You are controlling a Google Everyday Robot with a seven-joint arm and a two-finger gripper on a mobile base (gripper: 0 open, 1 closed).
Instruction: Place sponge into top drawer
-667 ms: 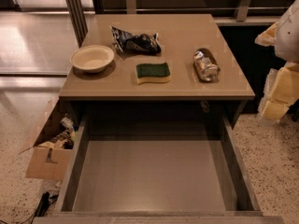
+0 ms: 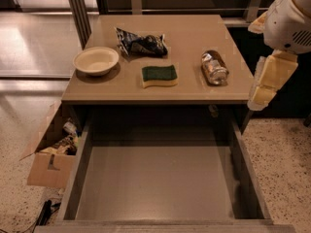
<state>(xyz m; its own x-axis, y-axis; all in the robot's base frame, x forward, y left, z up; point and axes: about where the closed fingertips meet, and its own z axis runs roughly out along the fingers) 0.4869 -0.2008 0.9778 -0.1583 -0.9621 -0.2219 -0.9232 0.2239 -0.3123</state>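
Observation:
The sponge [image 2: 159,75], dark green on top with pale yellow foam below, lies flat near the middle of the tan table top [image 2: 184,38], close to its front edge. The top drawer [image 2: 155,183] is pulled out wide under the table, its grey-brown bottom bare. My gripper [image 2: 265,89], pale yellow under the white arm [image 2: 291,18], hangs off the table's right edge, to the right of the can and well apart from the sponge. It holds nothing that I can see.
A cream bowl [image 2: 95,60] sits at the table's left, a dark shiny snack bag [image 2: 142,43] behind the sponge, and a silvery can [image 2: 214,67] lies to its right. A brown cardboard box [image 2: 51,154] with clutter stands on the floor left of the drawer.
My arm and gripper have moved left, closer to the table's right edge. The things on the table and the drawer have not moved.

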